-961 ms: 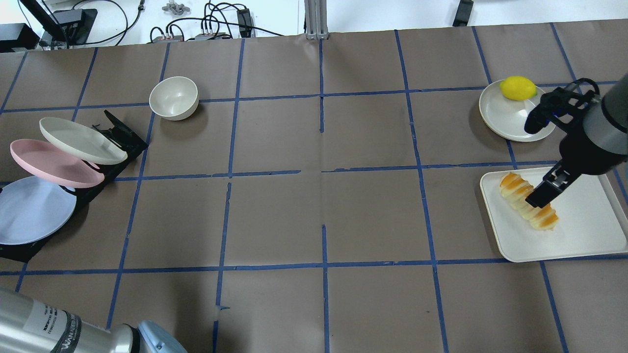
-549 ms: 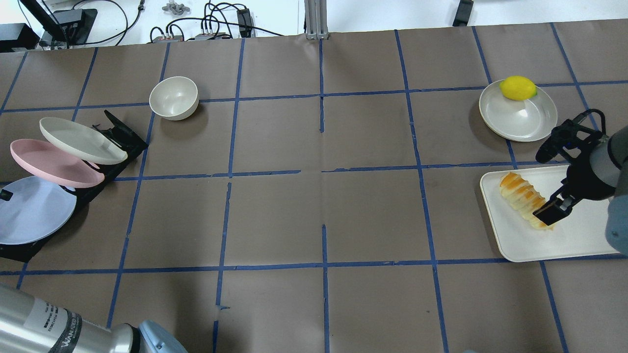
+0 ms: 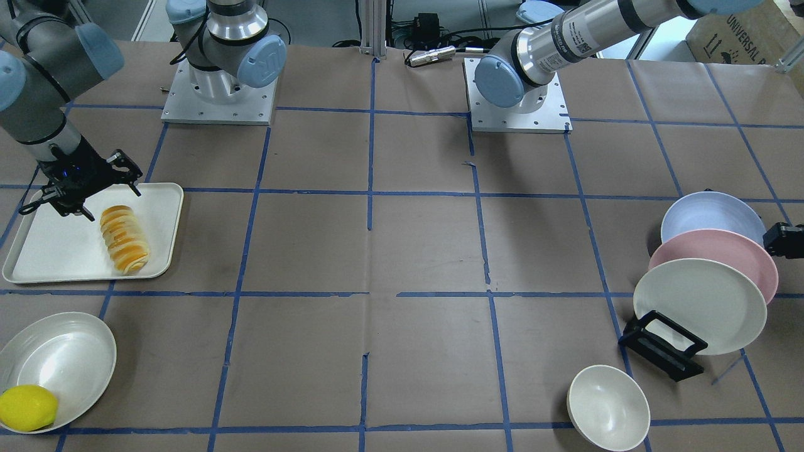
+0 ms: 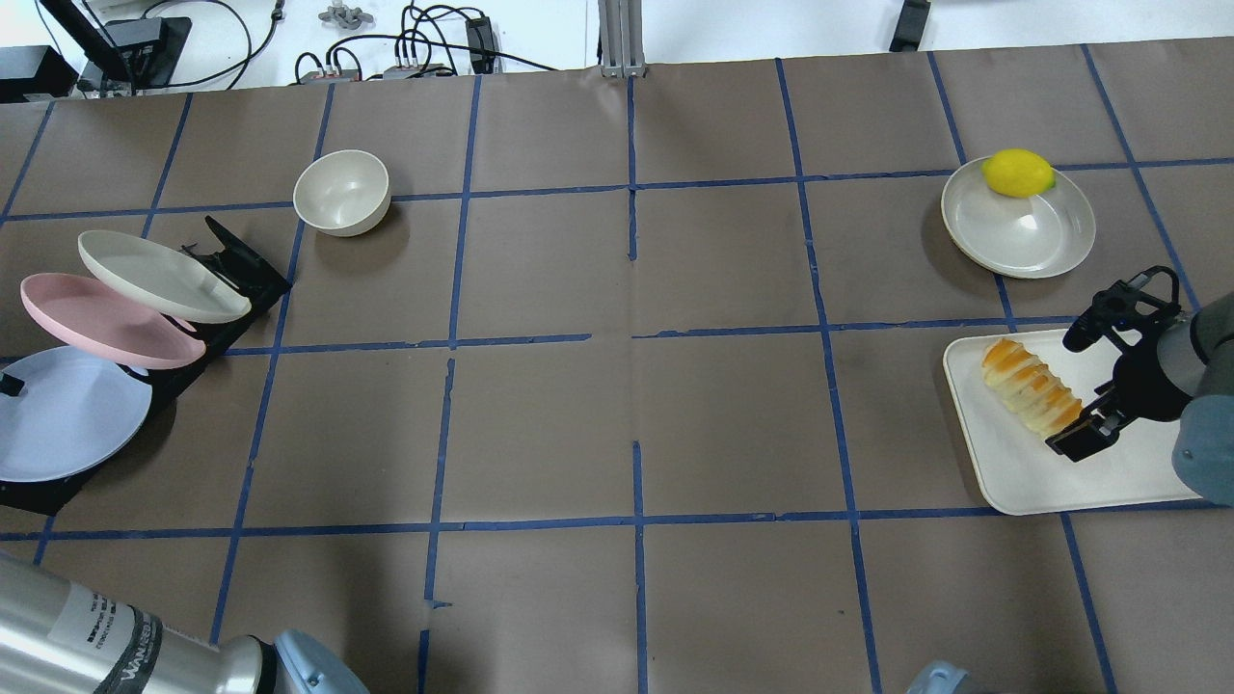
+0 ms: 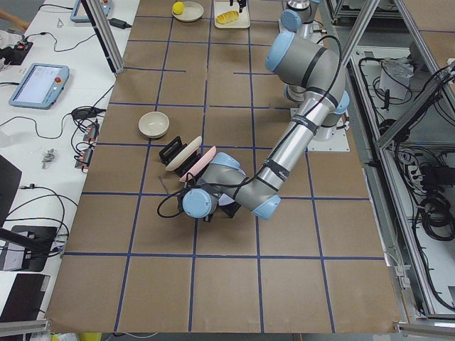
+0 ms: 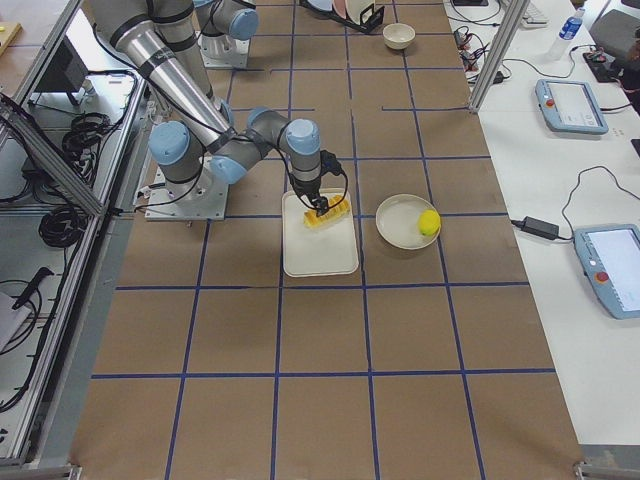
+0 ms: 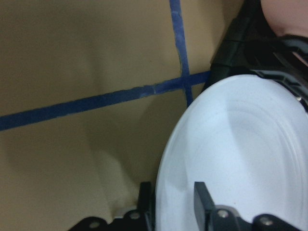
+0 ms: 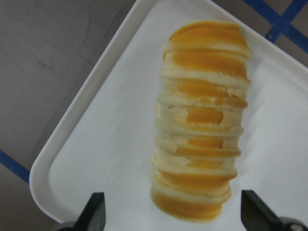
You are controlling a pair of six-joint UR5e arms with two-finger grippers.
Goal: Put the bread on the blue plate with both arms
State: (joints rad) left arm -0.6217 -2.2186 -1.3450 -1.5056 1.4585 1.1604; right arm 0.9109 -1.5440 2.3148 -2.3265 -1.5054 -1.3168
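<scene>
- The table (image 4: 540, 434) under me is covered in brown paper, marked into squares with blue tape.
- My left arm (image 5: 298, 135) reaches down to the plate rack. My right arm (image 6: 170, 75) bends over the tray at the other end.
- The white tray (image 4: 1138, 472) lies flat on my right side of the table.
- The blue plate (image 4: 67, 414) leans in the black rack (image 4: 236, 265) at my left end, in the slot nearest me. The pink plate (image 4: 106, 323) and the cream plate (image 4: 159, 277) lean beyond it.
- A cream dish (image 4: 1022, 236) sits beyond the tray, and a cream bowl (image 4: 342, 193) stands past the rack.
- The bread (image 4: 1030, 390) lies on the tray, well apart from the blue plate.
- A lemon (image 4: 1017, 173) rests on the far rim of the cream dish.
- My right gripper (image 8: 172, 196) hangs over the near end of the bread. Its fingers (image 8: 95, 211) are spread wide on either side, not touching it.
- My left gripper (image 7: 173, 192) straddles the blue plate's rim. Its fingers (image 7: 203, 197) are apart, one over the plate's face and one outside the edge.
</scene>
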